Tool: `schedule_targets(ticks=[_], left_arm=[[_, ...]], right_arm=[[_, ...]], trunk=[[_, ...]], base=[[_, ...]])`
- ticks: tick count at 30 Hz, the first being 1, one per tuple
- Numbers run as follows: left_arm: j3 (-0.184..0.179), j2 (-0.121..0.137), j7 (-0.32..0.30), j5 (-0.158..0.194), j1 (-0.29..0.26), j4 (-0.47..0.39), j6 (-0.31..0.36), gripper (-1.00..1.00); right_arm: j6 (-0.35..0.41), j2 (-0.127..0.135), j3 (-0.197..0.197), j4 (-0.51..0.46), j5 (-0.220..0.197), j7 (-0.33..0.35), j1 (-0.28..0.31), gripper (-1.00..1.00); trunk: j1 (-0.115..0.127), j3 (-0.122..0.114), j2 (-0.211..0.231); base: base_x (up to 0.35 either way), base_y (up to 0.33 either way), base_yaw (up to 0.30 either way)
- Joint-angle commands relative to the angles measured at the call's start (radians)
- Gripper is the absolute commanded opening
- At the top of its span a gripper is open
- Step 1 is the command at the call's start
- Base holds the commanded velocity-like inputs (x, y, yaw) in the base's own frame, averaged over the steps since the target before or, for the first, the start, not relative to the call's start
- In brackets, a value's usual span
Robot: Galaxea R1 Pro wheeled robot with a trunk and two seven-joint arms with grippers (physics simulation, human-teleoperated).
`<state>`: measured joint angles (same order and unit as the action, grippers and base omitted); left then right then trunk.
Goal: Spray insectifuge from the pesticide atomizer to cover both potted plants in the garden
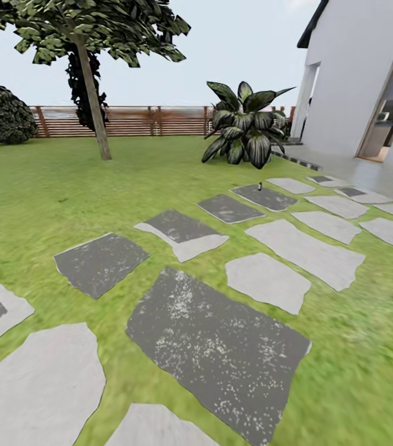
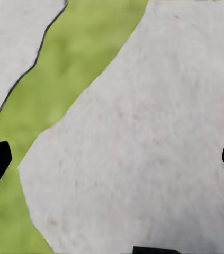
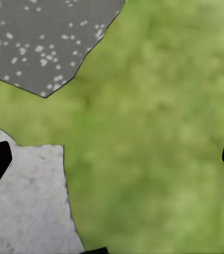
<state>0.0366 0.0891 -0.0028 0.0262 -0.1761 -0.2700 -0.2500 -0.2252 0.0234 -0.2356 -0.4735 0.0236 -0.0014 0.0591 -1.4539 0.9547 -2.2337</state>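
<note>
Atomizer: a tiny dark upright object (image 1: 259, 185) stands on a far dark stepping stone (image 1: 264, 197); likely the pesticide atomizer, though too small to be sure.
Potted plants: one cannot be picked out; the big striped-leaf plant (image 1: 246, 124) by the house (image 1: 357, 80) is likely the other.
Garden: lawn (image 1: 54, 179), grey paving stones, a tree (image 1: 91, 74), a round bush (image 1: 1, 114) and a brown slat fence (image 1: 134, 121) behind.
Left gripper (image 2: 112, 159): fingertips wide apart at the frame edges, nothing between them, pale stone (image 2: 143, 132) below.
Right gripper (image 3: 112, 159): also spread wide and empty, over grass beside two stones.
Step in hand: approach, I judge; nothing is picked up yet.
Next move: drive along the stones toward the small object, stop within reach, then lower one arm to grasp it upright.
</note>
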Motion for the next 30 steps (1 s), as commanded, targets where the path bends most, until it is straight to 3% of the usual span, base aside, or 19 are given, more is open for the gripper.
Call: schedule_targets(ticks=[1,11,30], left_arm=[[0.002,0.000,0.000,0.003,0.000,0.001,-0.003,1.00],[0.002,0.000,0.000,0.003,0.000,0.001,-0.003,1.00],[0.002,0.000,0.000,0.003,0.000,0.001,-0.003,1.00]], right_arm=[[-0.003,0.000,-0.002,0.001,0.003,0.000,0.001,1.00],[-0.003,0.000,-0.002,0.001,0.003,-0.001,0.001,1.00],[-0.003,0.000,-0.002,0.001,0.003,-0.001,0.001,1.00]], trunk=[[0.000,0.001,0.000],[0.000,0.001,0.000],[0.000,0.001,0.000]], base=[[0.336,0.000,-0.208],[0.336,0.000,-0.259],[0.336,0.000,-0.006]])
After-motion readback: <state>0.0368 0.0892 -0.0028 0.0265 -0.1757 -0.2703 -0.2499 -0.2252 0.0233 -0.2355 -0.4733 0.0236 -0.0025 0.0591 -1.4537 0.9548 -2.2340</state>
